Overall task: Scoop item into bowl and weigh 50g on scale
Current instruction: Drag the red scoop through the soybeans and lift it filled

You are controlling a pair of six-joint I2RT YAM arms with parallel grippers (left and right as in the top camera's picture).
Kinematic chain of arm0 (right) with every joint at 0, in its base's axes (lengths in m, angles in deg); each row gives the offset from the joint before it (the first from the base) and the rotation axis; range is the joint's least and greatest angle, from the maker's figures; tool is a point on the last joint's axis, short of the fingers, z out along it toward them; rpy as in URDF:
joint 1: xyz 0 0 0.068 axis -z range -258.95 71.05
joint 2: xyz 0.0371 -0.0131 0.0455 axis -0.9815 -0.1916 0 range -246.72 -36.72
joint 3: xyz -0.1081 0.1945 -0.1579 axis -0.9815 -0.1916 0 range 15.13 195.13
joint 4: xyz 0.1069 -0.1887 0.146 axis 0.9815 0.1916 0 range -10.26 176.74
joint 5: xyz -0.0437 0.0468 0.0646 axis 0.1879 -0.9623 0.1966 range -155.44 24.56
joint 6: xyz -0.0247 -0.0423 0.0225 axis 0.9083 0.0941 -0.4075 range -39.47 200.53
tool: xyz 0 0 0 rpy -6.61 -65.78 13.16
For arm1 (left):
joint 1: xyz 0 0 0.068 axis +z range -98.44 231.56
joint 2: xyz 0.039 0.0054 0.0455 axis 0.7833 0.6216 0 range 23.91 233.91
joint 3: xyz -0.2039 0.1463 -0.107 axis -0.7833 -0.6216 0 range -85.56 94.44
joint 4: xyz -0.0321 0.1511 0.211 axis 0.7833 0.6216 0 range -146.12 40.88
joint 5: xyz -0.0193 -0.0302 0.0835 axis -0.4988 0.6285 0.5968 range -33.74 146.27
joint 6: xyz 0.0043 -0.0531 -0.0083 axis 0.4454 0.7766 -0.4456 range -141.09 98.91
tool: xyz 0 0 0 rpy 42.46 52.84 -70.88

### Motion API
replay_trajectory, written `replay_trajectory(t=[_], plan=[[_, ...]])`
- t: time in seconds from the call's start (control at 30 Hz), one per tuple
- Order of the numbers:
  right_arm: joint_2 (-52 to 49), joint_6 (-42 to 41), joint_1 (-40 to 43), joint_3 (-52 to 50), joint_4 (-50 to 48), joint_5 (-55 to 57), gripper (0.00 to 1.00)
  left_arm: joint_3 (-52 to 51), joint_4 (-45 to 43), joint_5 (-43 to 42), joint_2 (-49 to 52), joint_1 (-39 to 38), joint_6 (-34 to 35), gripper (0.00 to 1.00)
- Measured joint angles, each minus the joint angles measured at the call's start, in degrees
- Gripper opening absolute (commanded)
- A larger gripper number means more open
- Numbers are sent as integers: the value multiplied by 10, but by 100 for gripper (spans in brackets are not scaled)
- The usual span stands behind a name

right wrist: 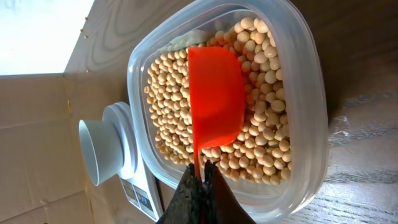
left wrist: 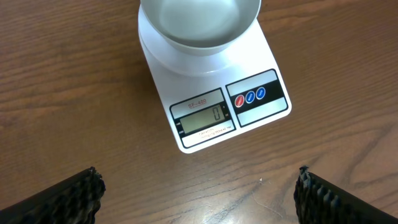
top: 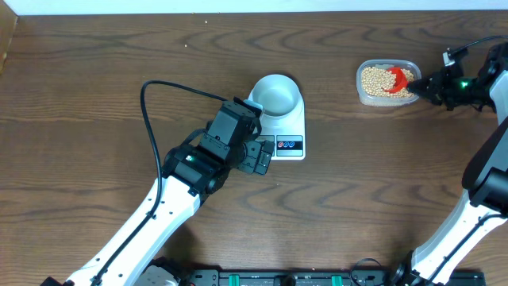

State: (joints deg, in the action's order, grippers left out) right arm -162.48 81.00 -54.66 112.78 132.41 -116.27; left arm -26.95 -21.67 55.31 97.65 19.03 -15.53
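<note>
Beyond right pincer (right wrist: 200, 182), beans (right wrist: 268, 81), scoop (right wrist: 214, 99) gripped

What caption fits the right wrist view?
Right end effector holds an orange-red plastic scoop over tan round beans in a clear plastic tub.

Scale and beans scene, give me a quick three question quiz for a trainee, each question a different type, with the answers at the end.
1. True or false: the bowl stands on the scale and is empty.
2. What is the right gripper shut on? A: the handle of the red scoop. B: the bowl's rim. C: nothing.
3. Short answer: where are the beans?

Key: 1 true. 2 A. 3 in the clear tub, with the scoop lying on them.
</note>
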Motion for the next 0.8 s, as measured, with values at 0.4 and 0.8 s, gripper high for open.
replay_trajectory(t=[0.4, 0.8], plan=[[-2, 0, -24, 0, 3, 2, 1, 0, 0, 0, 0, 0, 0, 100], [-2, 2, -33, 0, 2, 6, 1, 0, 0, 0, 0, 0, 0, 99]])
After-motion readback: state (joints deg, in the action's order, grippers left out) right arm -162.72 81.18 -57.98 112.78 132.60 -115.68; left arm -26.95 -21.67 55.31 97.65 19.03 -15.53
